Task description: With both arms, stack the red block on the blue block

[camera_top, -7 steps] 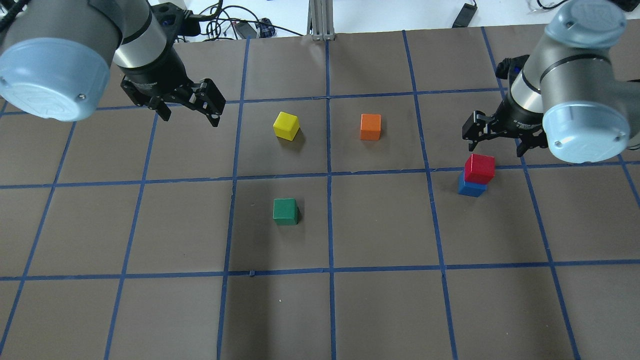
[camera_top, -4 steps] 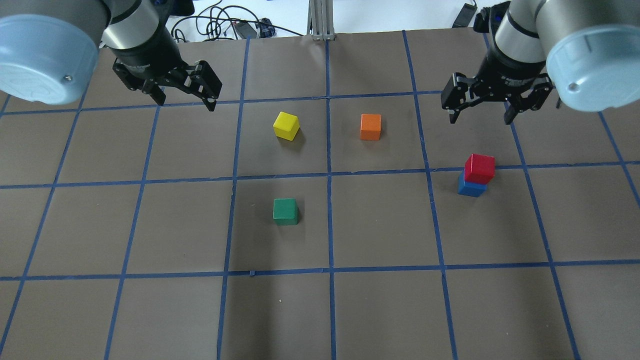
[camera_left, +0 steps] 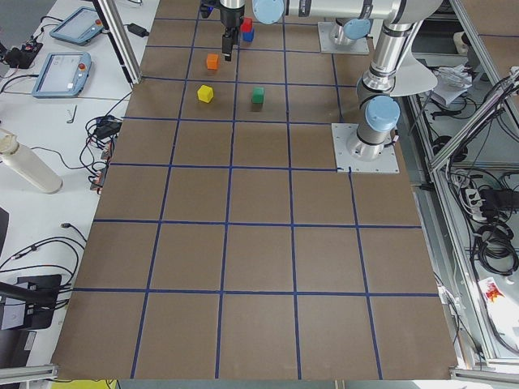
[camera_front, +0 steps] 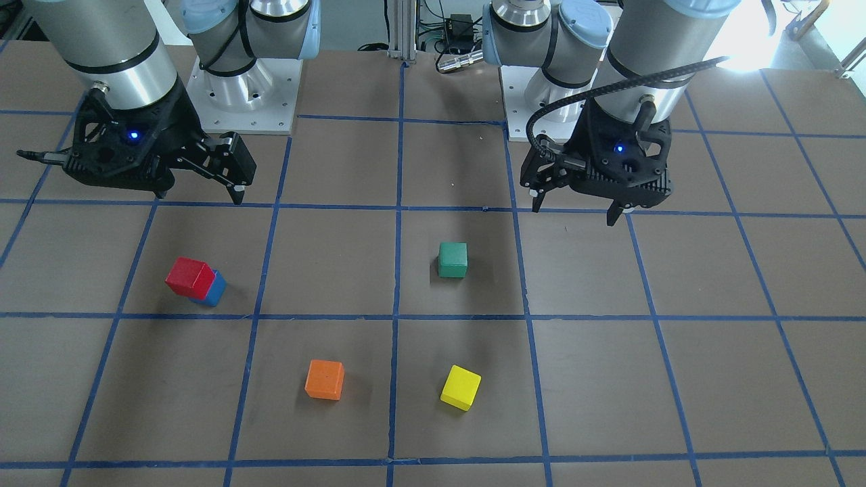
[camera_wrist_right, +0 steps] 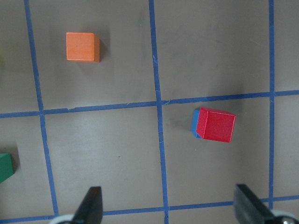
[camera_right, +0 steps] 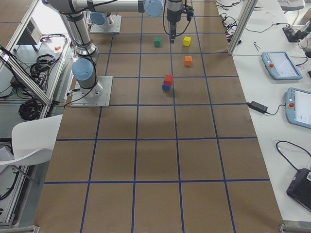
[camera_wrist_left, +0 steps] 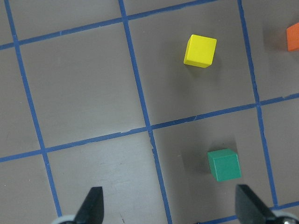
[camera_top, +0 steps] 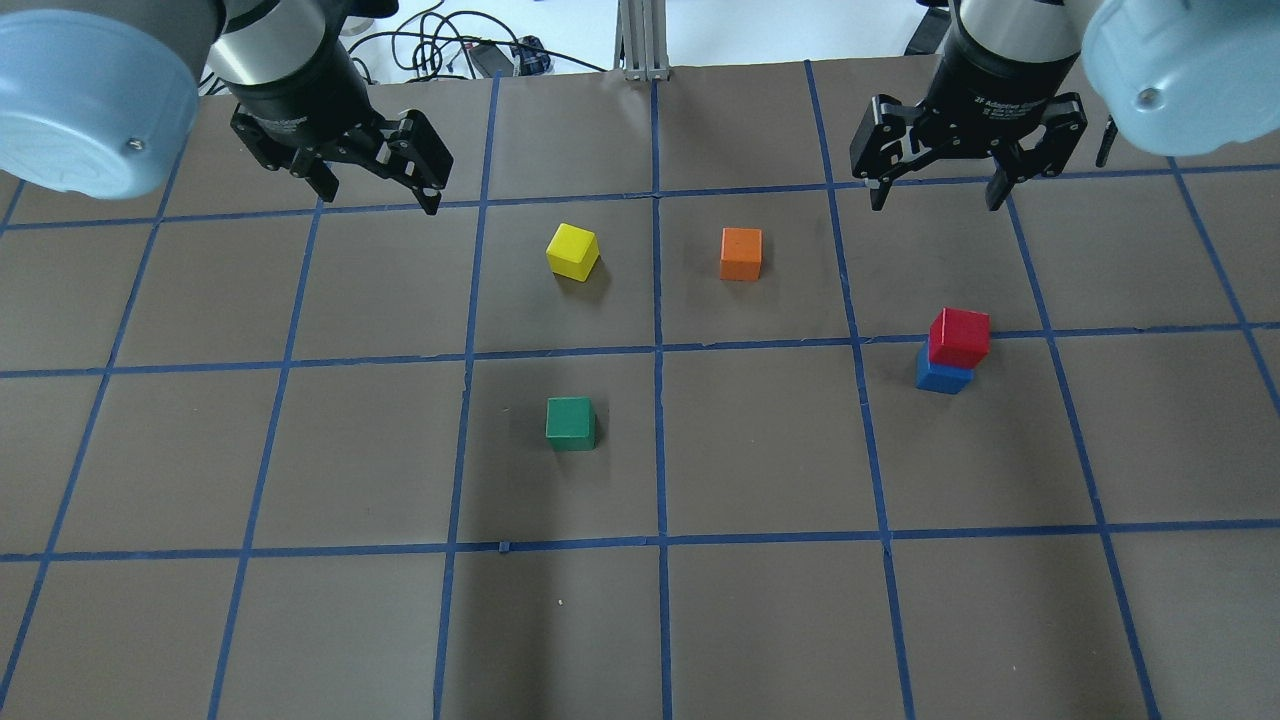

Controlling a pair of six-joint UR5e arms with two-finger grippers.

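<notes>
The red block point(camera_top: 960, 337) sits on top of the blue block point(camera_top: 942, 377), slightly offset, at the table's right. The stack also shows in the front view, red block point(camera_front: 189, 277) over blue block point(camera_front: 215, 289), and in the right wrist view, red block point(camera_wrist_right: 216, 124) with only a blue sliver point(camera_wrist_right: 195, 123) showing. My right gripper point(camera_top: 935, 200) is open and empty, raised beyond the stack and clear of it. My left gripper point(camera_top: 378, 195) is open and empty at the far left, left of the yellow cube.
A yellow cube point(camera_top: 573, 251) and an orange cube point(camera_top: 741, 254) sit mid-table toward the far side. A green cube point(camera_top: 571, 423) sits nearer the robot. Blue tape lines grid the brown table point(camera_top: 760, 620). Cables lie beyond the far edge.
My right gripper has drawn back from the stack toward the far side and left, staying open. My left gripper has shifted slightly toward the far edge. The blocks have not moved.
</notes>
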